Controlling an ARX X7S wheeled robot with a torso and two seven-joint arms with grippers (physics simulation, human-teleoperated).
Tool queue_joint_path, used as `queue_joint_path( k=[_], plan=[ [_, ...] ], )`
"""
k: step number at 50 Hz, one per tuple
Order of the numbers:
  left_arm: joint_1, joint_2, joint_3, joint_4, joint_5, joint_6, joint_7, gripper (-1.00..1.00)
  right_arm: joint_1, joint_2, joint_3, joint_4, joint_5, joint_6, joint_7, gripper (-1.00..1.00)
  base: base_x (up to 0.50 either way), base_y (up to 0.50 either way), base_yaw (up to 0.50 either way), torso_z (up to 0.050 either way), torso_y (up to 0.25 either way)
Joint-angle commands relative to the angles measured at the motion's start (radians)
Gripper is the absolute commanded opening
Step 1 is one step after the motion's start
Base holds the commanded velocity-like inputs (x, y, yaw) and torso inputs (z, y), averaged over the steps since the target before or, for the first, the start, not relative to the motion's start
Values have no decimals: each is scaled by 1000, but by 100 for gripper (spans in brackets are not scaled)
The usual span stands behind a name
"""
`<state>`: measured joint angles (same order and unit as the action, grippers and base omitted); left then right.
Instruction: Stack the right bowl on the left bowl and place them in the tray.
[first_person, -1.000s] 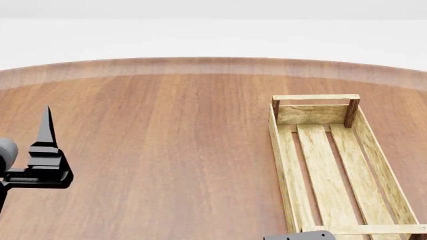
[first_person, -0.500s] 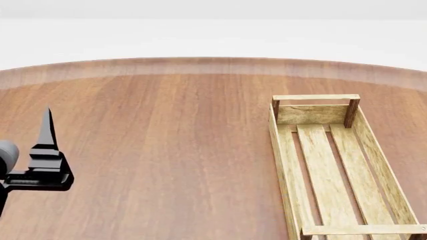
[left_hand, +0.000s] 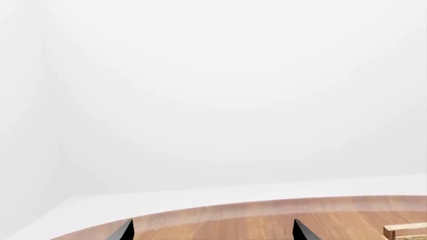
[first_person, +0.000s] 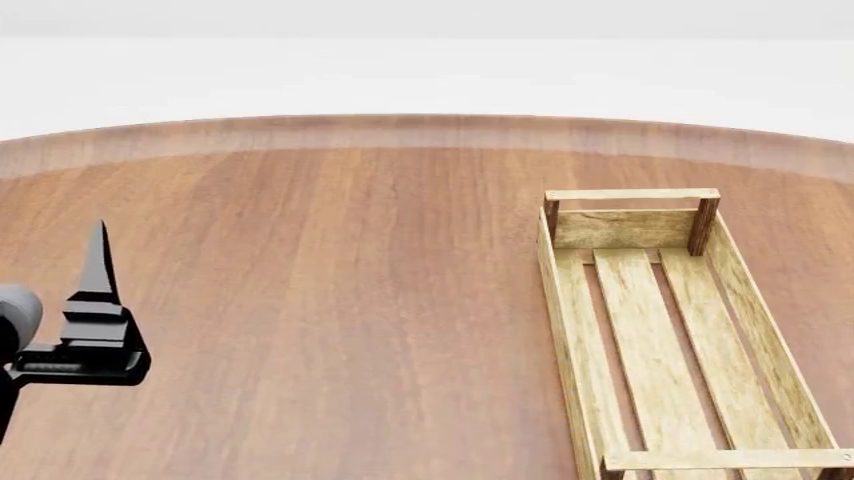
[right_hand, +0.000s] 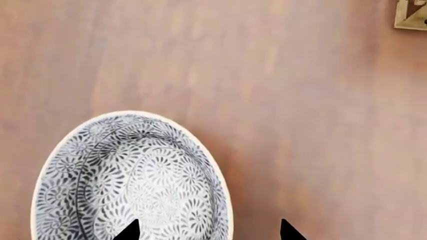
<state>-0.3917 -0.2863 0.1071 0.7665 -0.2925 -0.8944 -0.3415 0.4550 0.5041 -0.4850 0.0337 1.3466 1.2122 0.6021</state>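
The wooden tray (first_person: 674, 340) sits empty by the table's (first_person: 334, 300) right edge. The right gripper (right_hand: 208, 231) hangs spread, holding nothing, over a patterned bowl (right_hand: 130, 180); the left gripper (left_hand: 212, 231) hangs spread, empty. Stacking looks unstarted.

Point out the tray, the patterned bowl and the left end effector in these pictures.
tray (first_person: 661, 340): head view, middle bottom slat.
patterned bowl (right_hand: 133, 175): right wrist view, inner surface.
left end effector (left_hand: 212, 231): left wrist view, midway between fingertips.
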Motion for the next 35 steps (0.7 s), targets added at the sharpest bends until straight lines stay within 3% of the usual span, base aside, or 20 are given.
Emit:
queue_joint_path(
  k=[1, 12, 13, 35],
  plan=[
    [7, -4, 3, -7, -2, 11, -3, 100, 6, -13, -35, 41, -41, -25, -61, 100, 0, 0, 0, 0, 0],
    [13, -9, 4, -6, -3, 17, -8, 100, 6, -19, -50, 78, -64, -49, -91, 100, 0, 0, 0, 0, 0],
    [14, -9, 5, -8, -3, 20, -8, 100, 3, -19, -48, 78, -71, -59, -83, -100, 0, 0, 0, 0, 0],
    [19, -15, 10, -11, -8, 29, -16, 100, -2, -11, -63, 62, -75, -74, -109, -100, 0, 0, 0, 0, 0]
  ],
)
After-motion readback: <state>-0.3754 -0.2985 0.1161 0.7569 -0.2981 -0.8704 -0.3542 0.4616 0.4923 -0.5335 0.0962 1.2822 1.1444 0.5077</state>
